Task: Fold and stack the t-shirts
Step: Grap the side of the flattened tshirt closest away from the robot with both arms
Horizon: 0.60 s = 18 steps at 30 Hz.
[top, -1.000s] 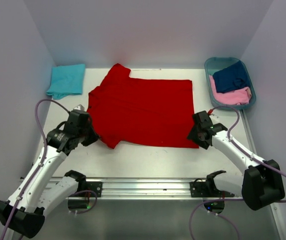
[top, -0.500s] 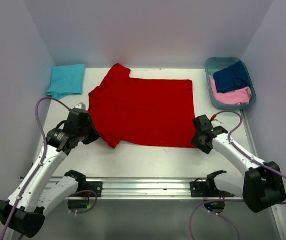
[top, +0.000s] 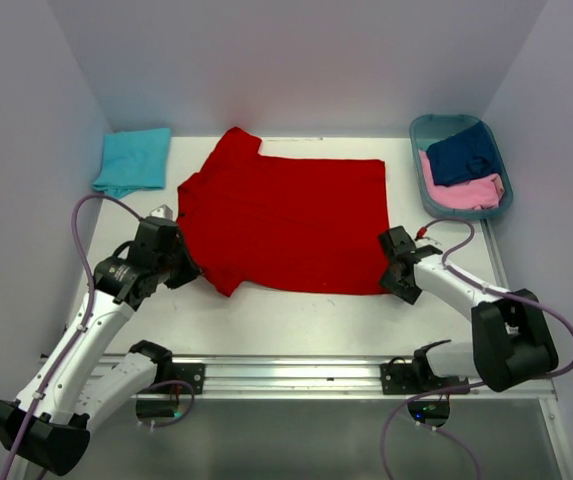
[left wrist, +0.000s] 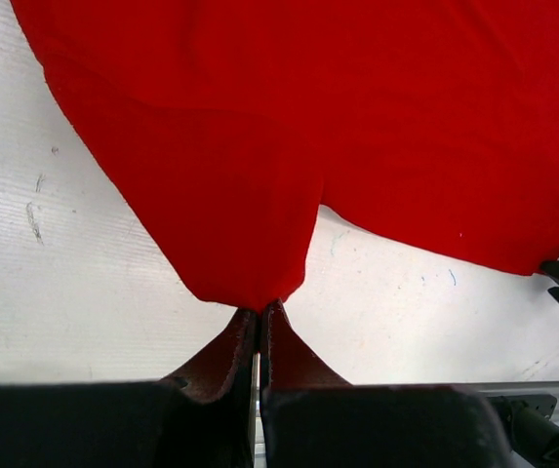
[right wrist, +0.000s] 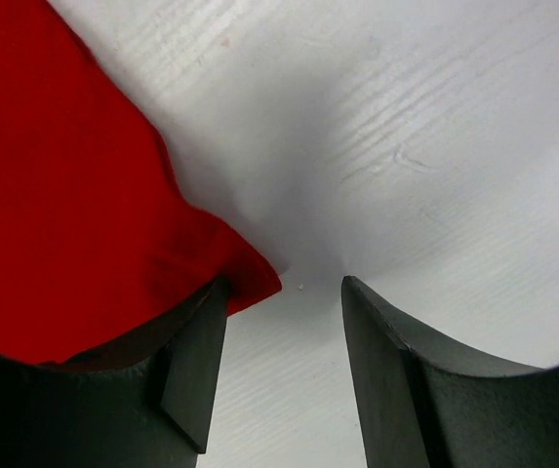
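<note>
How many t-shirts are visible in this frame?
4. A red tee lies spread mid-table, a turquoise tee sits folded at the far left corner, and a navy tee and pink tee lie in the basket at far right. More could be hidden beneath those two.

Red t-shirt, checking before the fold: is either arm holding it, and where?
The left gripper pinches the red t-shirt by its near sleeve tip; the right gripper is open at its corner, holding nothing.

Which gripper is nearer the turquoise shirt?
Left. The left gripper pinches the red shirt's near-left tip, a little nearward of the turquoise shirt; the right gripper sits far across, at the red shirt's near-right corner.
</note>
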Each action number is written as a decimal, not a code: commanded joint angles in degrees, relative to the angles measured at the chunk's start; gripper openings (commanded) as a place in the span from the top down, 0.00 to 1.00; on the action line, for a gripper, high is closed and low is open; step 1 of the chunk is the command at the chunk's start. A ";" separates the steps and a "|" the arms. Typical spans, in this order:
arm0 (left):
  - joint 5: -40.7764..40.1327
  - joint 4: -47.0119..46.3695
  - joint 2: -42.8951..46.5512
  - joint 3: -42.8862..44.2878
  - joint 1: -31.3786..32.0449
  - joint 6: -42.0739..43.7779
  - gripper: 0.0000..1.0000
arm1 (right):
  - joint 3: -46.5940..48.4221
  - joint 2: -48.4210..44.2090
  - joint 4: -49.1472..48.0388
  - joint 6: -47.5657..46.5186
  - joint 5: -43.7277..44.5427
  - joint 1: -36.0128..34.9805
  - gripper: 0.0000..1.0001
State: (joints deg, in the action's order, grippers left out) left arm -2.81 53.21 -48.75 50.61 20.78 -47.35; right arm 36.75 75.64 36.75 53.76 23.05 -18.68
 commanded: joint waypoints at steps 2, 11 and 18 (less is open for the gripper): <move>0.17 -2.06 0.06 -0.60 0.32 0.51 1.00 | 0.52 2.85 -4.41 0.65 0.60 0.40 0.47; -0.09 -1.71 0.23 -0.34 0.32 0.60 1.00 | -0.02 3.73 -5.29 0.47 0.42 0.31 0.98; -1.58 -0.13 1.72 0.98 0.32 1.56 1.00 | -0.71 -0.83 -2.39 -0.32 -1.16 0.31 1.00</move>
State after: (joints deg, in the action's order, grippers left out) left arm -3.05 53.34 -48.62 49.89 20.78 -47.27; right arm 37.26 77.21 31.40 53.52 22.33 -18.61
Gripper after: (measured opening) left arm 0.015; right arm 0.015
